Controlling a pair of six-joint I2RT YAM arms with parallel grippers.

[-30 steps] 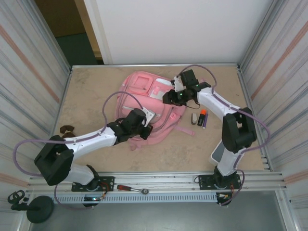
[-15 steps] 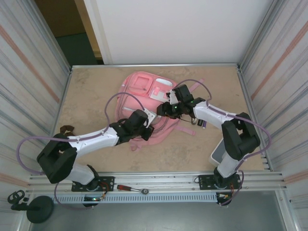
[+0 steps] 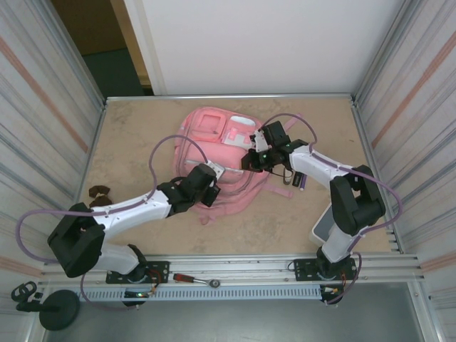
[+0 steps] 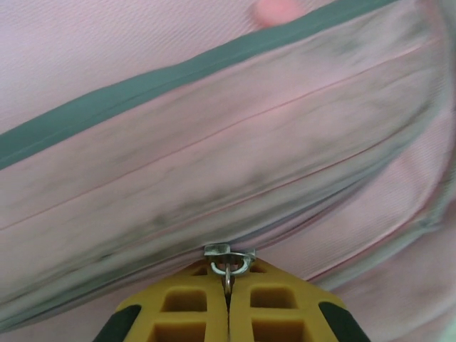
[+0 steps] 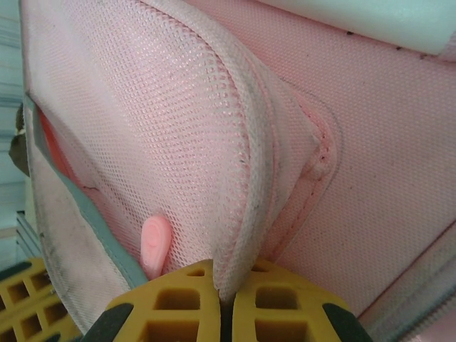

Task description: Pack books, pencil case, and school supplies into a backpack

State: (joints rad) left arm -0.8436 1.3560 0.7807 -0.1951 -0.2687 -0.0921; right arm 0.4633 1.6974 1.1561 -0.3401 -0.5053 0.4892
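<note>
The right gripper [image 3: 251, 162] has come nearer from the far right corner of the pink backpack [image 3: 214, 135] onto its right side. Its jaws, apart a second ago, are now clamped together on the mesh pocket rim [image 5: 246, 214], which runs down between the yellow fingertips [image 5: 178, 306]. A small pink tab [image 5: 155, 246] sits just left of that fold. The left gripper [image 3: 216, 184] rests on the backpack's near side much as before, jaws shut on the metal zip pull [image 4: 229, 258], which sits at the tips of its fingers [image 4: 182, 313]. The backpack lies mid-table and has been tugged slightly. The school supplies [image 3: 302, 182] lie just right of it, largely hidden under the right arm and hard to tell apart.
</note>
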